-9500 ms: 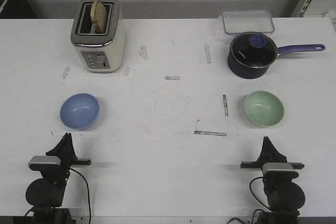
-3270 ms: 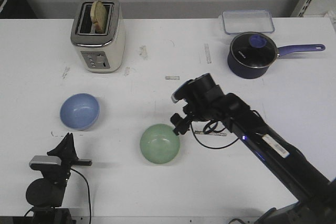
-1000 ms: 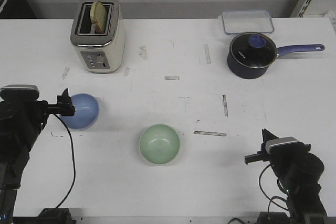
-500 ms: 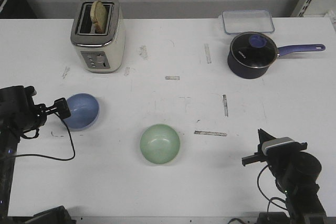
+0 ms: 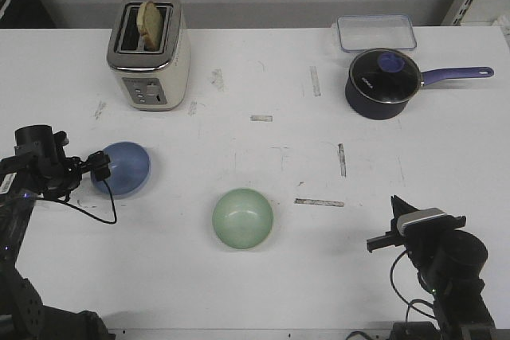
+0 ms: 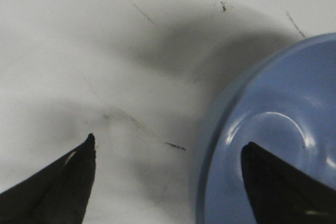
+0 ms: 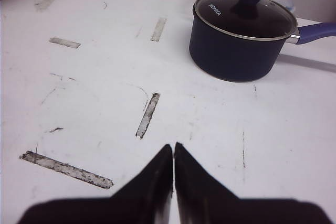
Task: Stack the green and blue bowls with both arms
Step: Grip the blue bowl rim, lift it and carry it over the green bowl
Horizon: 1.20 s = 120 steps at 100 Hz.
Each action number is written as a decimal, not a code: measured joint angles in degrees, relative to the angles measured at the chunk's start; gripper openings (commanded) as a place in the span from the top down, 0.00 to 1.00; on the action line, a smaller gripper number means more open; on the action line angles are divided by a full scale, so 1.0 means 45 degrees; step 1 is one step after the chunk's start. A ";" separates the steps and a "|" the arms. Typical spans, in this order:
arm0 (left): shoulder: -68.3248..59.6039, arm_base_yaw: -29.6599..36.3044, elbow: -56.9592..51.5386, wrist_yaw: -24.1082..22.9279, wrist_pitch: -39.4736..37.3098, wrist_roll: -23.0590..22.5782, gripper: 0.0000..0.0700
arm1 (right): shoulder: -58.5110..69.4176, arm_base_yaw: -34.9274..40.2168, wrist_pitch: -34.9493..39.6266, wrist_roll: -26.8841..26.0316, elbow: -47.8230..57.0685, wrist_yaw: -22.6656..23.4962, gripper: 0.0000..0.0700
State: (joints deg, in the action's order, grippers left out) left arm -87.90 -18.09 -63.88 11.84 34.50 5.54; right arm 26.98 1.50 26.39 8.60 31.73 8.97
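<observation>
1. Centrally, green bowl [image 5: 242, 218]: pale mint, upright, mouth up, alone on the near middle of the table [image 5: 263, 77]. Nothing touches it. Judged to be the base of the stack, since it lies between the two arms, within reach of both.

2. Blue bowl [image 5: 123, 169]: periwinkle, upright, at the table's left side, well apart from the green bowl. Not yet stacked; judged the piece to be carried across.

3. Left gripper [image 5: 100, 166]: at the blue bowl's left rim. In the left wrist view the two dark fingertips [image 6: 63, 179] stand wide apart, one over the bowl's inside, one over bare table outside the wall. Jaws spread, straddling the rim [image 6: 210, 145]; nothing clamped. Judged set for a rim pinch, the only thin edge a small pincer can take on a round bowl.

4. Right gripper [image 7: 173, 153]: parked at the near right edge, tips pressed together, holding nothing, well clear of the left arm's likely path to the green bowl.

5. Saucepan [image 5: 384, 81]: navy, glass-lidded, far right; a clear lidded container [image 5: 375, 32] behind it.

6. Toaster [image 5: 149, 49]: cream, far left, with a slice of bread [image 5: 151, 23] standing in the slot.
</observation>
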 measured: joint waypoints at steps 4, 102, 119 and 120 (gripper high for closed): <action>-0.0126 0.0000 0.0000 0.0000 -0.0112 0.0024 0.50 | 0.0000 0.0005 0.0000 0.0000 0.0000 0.0005 1.00; 0.1715 0.1948 -0.2783 0.1855 0.0554 0.0908 1.00 | 0.0000 0.0005 0.0000 0.0029 0.0000 0.0005 1.00; 0.2735 0.4148 -0.2880 0.1957 0.0724 0.0947 1.00 | 0.0000 0.0005 0.0000 0.0029 0.0000 0.0000 1.00; 0.2769 0.4294 -0.2880 0.1957 0.0753 0.0947 1.00 | 0.0000 0.0005 0.0000 0.0029 0.0000 0.0000 1.00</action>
State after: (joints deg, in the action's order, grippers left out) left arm -75.44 1.23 -76.84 20.64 37.89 9.80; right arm 26.98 1.52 26.39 8.73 31.73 8.97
